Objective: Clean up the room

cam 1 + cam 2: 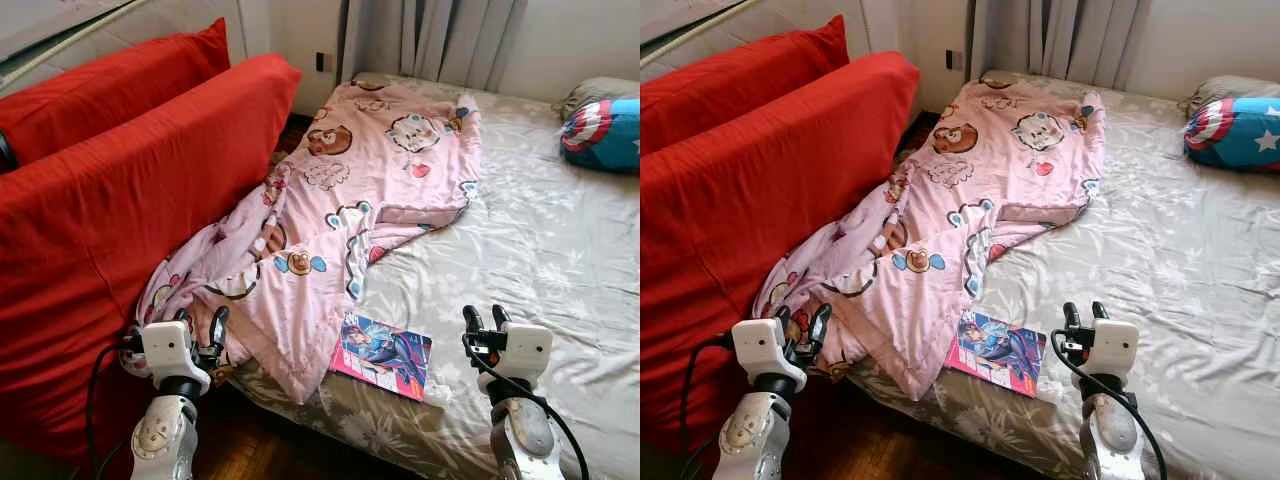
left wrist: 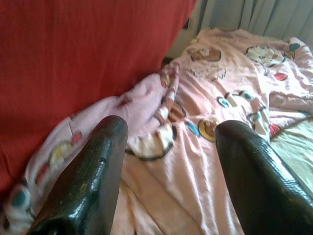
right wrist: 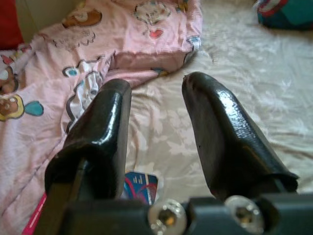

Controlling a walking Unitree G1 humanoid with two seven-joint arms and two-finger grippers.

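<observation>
Pink cartoon-print blanket (image 1: 340,210) lies rumpled across the left side of the bed (image 1: 540,260), its lower end spilling over the edge against the red sofa (image 1: 100,210), with a comic book (image 1: 383,355) just beside its corner. Head views show a star-shield pillow (image 1: 603,133) at the far right. Left claw (image 1: 200,333) hovers open and empty over the hanging blanket; right claw (image 1: 485,318), slightly parted and empty, hangs above the sheet, and its wrist view shows the comic's corner below.

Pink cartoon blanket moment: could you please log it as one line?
pink cartoon-print blanket: rumpled, bed edge | left gripper: open, over it | right gripper: open, idle
</observation>
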